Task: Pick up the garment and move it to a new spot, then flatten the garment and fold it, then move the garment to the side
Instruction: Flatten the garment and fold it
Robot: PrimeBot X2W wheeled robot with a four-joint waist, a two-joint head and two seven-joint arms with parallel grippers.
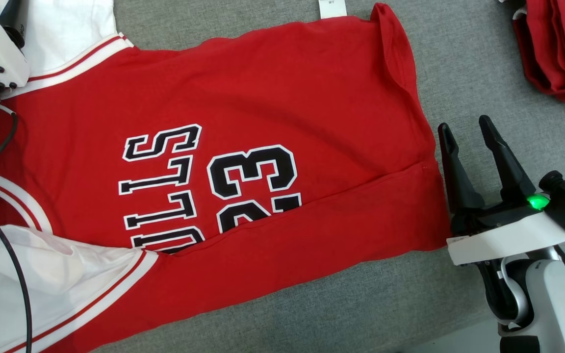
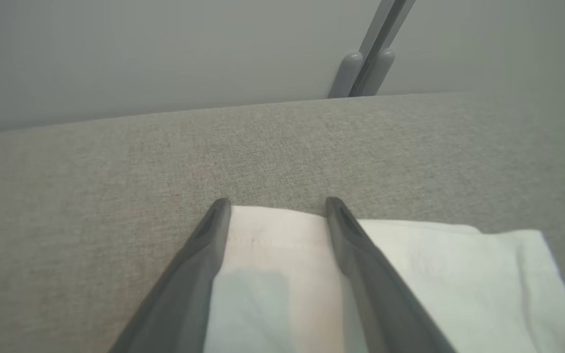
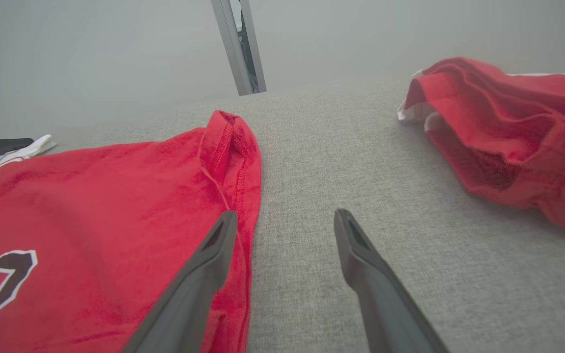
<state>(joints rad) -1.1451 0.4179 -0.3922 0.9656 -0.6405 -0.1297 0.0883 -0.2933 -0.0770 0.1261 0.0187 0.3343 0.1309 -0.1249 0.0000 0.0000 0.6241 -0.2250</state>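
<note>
Grey woven-fabric desk point(image 1: 464, 63), plain pale grey wall point(image 2: 165, 49) beyond its far edge, slim grey metal post point(image 3: 237, 49) rising ahead of the right gripper point(image 3: 285, 215), soft even light.

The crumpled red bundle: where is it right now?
In the head view the crumpled red bundle lies in the top right corner on the grey surface, apart from the red jersey and beyond the right gripper.

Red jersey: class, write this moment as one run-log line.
garment: red jersey spread on grey surface | left gripper: open, over white sleeve | right gripper: open, beside jersey | aside: red pile
</note>
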